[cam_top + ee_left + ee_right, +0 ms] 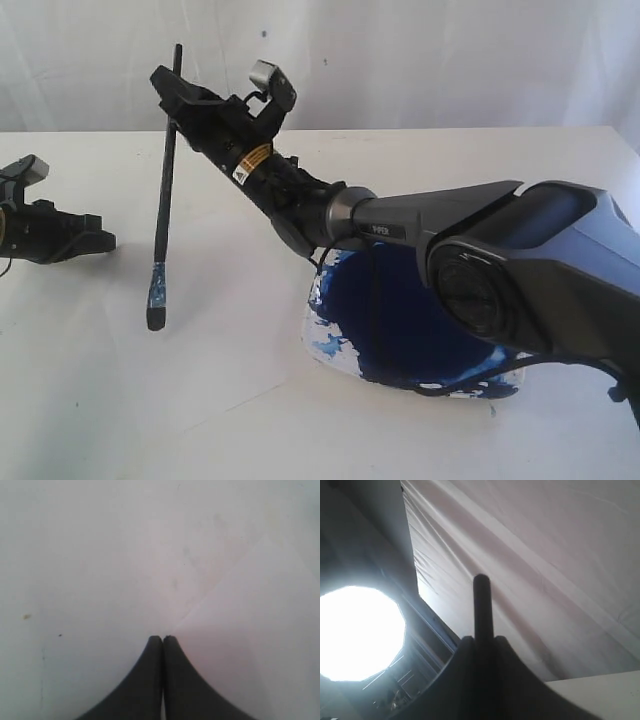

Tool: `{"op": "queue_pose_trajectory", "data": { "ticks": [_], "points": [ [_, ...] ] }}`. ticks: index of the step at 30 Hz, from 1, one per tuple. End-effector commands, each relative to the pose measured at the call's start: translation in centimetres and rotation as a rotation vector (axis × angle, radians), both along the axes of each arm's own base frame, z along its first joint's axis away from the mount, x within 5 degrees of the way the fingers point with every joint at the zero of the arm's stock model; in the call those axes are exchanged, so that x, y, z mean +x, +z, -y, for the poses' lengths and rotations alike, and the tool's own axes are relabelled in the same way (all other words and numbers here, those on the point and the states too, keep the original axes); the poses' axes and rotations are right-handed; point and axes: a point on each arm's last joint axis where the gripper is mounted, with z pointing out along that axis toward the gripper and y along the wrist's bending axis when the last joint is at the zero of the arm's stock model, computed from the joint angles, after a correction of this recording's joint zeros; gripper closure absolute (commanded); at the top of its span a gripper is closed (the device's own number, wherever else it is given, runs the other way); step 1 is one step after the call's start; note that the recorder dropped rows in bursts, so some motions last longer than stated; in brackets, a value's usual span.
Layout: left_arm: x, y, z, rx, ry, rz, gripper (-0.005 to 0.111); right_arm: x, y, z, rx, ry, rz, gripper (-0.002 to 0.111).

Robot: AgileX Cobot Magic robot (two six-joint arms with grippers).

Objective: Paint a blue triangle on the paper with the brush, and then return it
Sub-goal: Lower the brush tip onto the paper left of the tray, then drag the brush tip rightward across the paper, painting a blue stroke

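Exterior view: nearest, the paint dish [318,345] with its dark blue pool sits on the surface [150,420] under the right arm [520,250]. Beyond it to the left, the brush [165,200] hangs nearly upright, blue-stained tip down close to the surface. The right claw [172,95] is clamped on the handle's upper part, a short end poking above. The left claw [100,240], pressed together and empty, sits well apart at the left.

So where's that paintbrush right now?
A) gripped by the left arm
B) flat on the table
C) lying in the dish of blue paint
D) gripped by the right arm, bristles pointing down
D: the right gripper clamps the brush by its upper handle, with the blue-stained bristles pointing down, clear of the paint dish.
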Motion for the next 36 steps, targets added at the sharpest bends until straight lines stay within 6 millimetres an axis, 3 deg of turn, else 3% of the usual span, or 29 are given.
{"op": "queue_pose_trajectory", "data": {
  "ticks": [1, 7, 36],
  "points": [
    [0.1, -0.3, -0.6, 0.066, 0.031, -0.003, 0.107, -0.9, 0.4, -0.8, -0.006, 0.018, 0.042, 0.108],
    [0.1, -0.3, -0.6, 0.066, 0.031, -0.003, 0.107, -1.6, 0.3, -1.4, -0.028, 0.016, 0.069, 0.108],
    [0.1, -0.3, -0.6, 0.066, 0.031, -0.003, 0.107, -1.2, -1.3, -1.7, -0.204, -0.039, 0.053, 0.108]
  ]
}}
